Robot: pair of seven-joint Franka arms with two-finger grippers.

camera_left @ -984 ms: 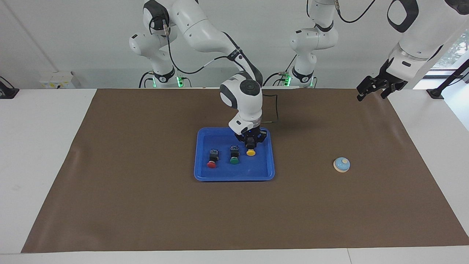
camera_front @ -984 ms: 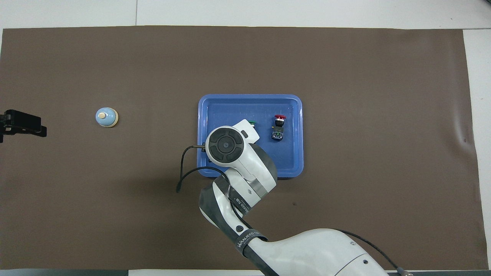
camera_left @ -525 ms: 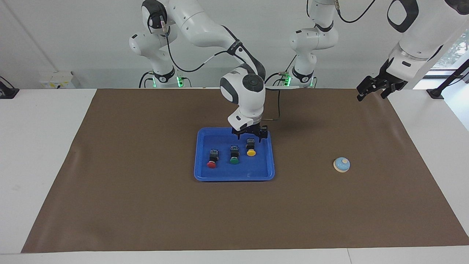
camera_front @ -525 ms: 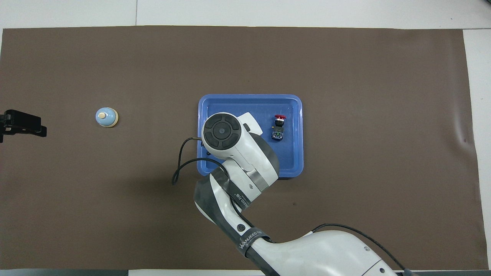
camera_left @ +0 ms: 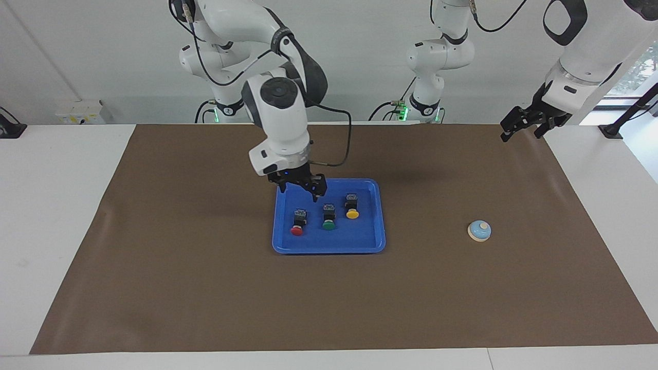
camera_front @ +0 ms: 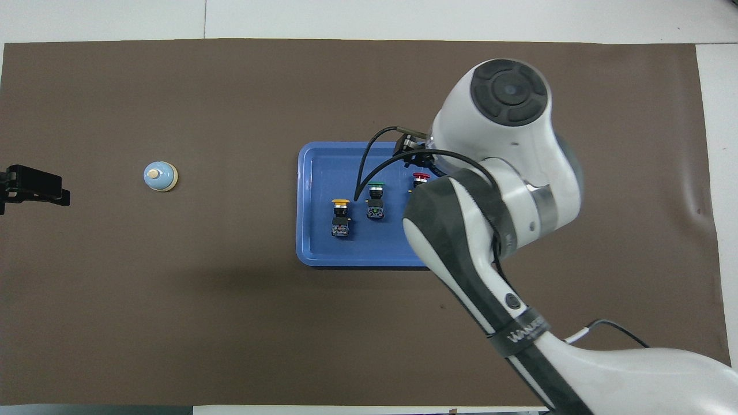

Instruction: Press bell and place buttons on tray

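We are looking at a blue tray (camera_left: 329,246) lying on a brown mat (camera_left: 205,288) near the middle of the worktop (camera_left: 61,205). All three buttons are lying inside it in a slanting row, each with its coloured cap pointing away from the robots. The red button (camera_left: 297,223) is sitting toward the right arm's end of the tray, the green button (camera_left: 329,217) is resting in the middle, and the yellow button (camera_left: 352,206) is lying toward the left arm's end and a little nearer to the robots than the other two. None of the buttons is touching another, and nothing is gripping them.

The right claw (camera_left: 297,186) is hanging in the air over the side of the tray farthest from the robots, at the corner toward the right arm's end. Its fingers are standing spread apart and it is carrying nothing. In the overhead view the right arm's bulky wrist is covering that corner of the tray and part of the red button.

The bell (camera_left: 479,230) is sitting on the mat well apart from the tray, toward the left arm's end of the worktop, with its cream knob facing up. Nothing is touching it.

The left claw (camera_left: 524,125) is waiting up in the air over the mat at the left arm's end, about midway between its near and far edges. It is released too, its fingers parted and holding nothing. In the overhead view only its dark tip is showing at the edge.
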